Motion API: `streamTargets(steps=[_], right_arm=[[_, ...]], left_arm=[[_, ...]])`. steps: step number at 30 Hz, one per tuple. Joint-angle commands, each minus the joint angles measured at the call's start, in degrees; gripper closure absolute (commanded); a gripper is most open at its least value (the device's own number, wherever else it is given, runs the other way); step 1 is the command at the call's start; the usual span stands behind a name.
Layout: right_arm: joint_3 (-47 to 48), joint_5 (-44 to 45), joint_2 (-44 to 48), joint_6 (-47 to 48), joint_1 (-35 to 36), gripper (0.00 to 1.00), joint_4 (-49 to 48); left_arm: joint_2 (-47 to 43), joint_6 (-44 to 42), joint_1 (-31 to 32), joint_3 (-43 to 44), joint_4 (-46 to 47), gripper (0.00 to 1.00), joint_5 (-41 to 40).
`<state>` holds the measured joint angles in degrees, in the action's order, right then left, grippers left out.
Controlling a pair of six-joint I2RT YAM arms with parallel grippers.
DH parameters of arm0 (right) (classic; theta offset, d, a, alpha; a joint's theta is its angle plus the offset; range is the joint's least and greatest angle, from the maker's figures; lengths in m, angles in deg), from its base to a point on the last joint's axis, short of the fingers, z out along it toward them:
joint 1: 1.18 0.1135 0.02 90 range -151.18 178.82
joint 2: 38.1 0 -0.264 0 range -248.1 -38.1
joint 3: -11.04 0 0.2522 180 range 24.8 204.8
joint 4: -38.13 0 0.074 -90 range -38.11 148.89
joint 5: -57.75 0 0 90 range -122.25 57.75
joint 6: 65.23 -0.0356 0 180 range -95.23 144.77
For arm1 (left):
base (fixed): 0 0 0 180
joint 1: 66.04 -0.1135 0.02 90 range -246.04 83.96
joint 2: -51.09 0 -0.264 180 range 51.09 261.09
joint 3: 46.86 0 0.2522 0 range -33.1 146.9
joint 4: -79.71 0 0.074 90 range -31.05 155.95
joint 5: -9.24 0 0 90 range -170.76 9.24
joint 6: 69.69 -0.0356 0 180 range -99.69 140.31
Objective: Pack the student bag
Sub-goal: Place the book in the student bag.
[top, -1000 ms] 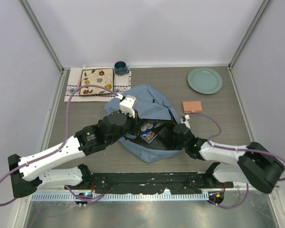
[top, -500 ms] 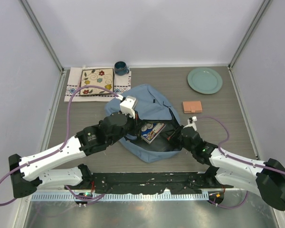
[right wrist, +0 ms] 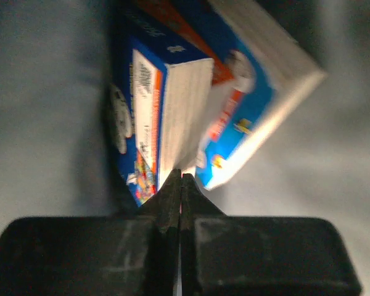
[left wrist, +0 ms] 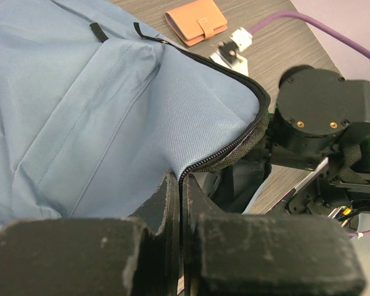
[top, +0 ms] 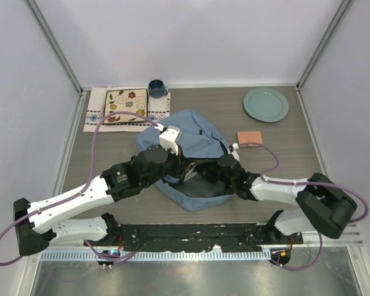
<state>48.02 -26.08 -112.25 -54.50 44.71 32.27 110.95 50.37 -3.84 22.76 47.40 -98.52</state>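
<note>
Holding: left pincer (left wrist: 180, 188) is clamping zipper rim of large dusty-blue fabric backpack (left wrist: 80, 123).
Facing: right pincer (right wrist: 180, 180), tips together, is pointing at glossy blue books (right wrist: 185, 105) directly ahead.

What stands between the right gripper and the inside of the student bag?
Nothing visible. The left gripper pinches the student bag at its zipper edge, holding the mouth open. The shut right gripper is inside, its tips at the books lying there.

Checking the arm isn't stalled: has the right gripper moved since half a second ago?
Yes. The right gripper has moved a little, staying inside the bag's opening.
</note>
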Motion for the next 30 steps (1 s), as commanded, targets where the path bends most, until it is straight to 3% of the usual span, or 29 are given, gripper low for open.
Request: streamTargets(steps=[1,6,12,17,22,26,29,30], right_arm=[[6.8,0.0,-6.3,-0.5,0.3,0.99,-13.3],[8.5,-0.5,-10.2,0.4,0.3,0.91,-14.7],[0.1,0.1,-0.1,4.1,0.4,0.62,-12.1],[-2.3,3.0,21.5,9.3,0.7,0.48,8.3],[-4.2,9.5,43.1,8.5,1.1,0.45,31.3],[-1.6,13.9,54.5,6.0,1.1,0.45,50.5],[0.7,18.2,62.9,4.2,1.1,0.45,63.4],[1.2,19.5,64.7,3.8,1.1,0.45,67.9]], left_arm=[[0.3,1.0,0.2,0.9,3.3,1.0,0.2],[0.2,2.3,0.2,-0.1,2.5,1.0,-1.5],[0.3,4.5,0.2,-2.5,2.4,1.0,-1.5],[1.0,5.5,0.1,-3.9,4.6,1.0,-0.3],[3.9,7.0,-0.1,-4.1,6.5,1.0,2.7],[7.4,8.6,-0.1,-3.9,7.0,1.0,7.0],[11.1,9.7,0.0,-4.0,7.5,0.86,11.8],[12.2,9.7,0.0,-3.8,6.5,0.76,13.3]])
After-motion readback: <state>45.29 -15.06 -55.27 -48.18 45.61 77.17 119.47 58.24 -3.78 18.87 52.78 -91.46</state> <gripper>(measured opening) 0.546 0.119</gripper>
